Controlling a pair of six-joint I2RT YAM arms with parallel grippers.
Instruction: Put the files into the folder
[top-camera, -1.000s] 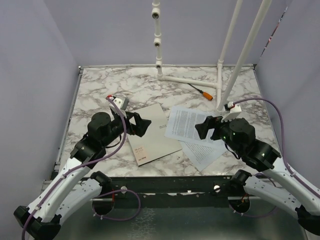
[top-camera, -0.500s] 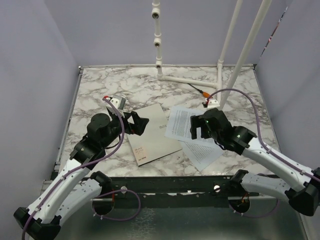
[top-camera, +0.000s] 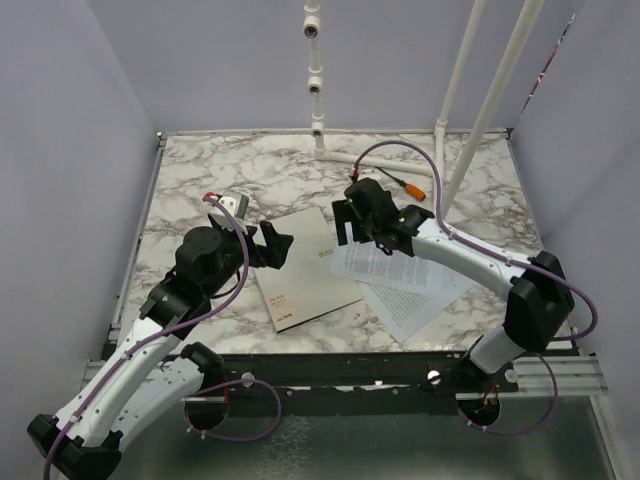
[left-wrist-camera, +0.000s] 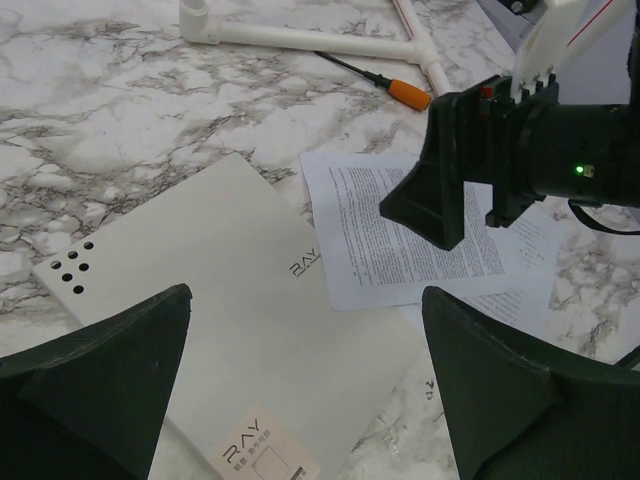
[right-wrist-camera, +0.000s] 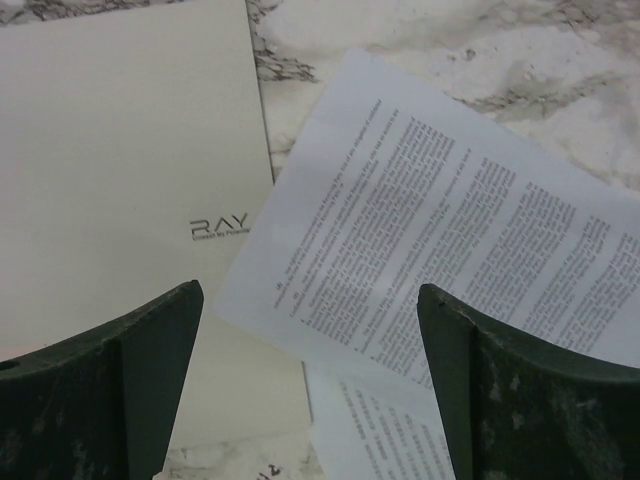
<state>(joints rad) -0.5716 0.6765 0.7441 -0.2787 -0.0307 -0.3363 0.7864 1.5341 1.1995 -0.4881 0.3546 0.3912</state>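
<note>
The folder (top-camera: 300, 272) lies closed on the marble bench (top-camera: 220, 170), its grey-beige cover facing up with small "RAY" print. At its 3 o'clock the files (top-camera: 388, 268), white sheets dense with black text, touch its edge. The left end effector (top-camera: 279, 247) and the right end effector (top-camera: 347, 224) both gape wide, holding nothing.

folder (top-camera: 300, 270): closed, grey-beige cover up, lying flat; long axis runs roughly 11 to 5 o'clock in the top view; "RAY" print by its right edge, small label at its near end.
files (top-camera: 370, 265): white sheets of dense black text, flat and fanned, at the folder's 3 o'clock; the top sheet's corner overlaps the folder's edge; a lower sheet sticks out toward 5 o'clock.
</note>
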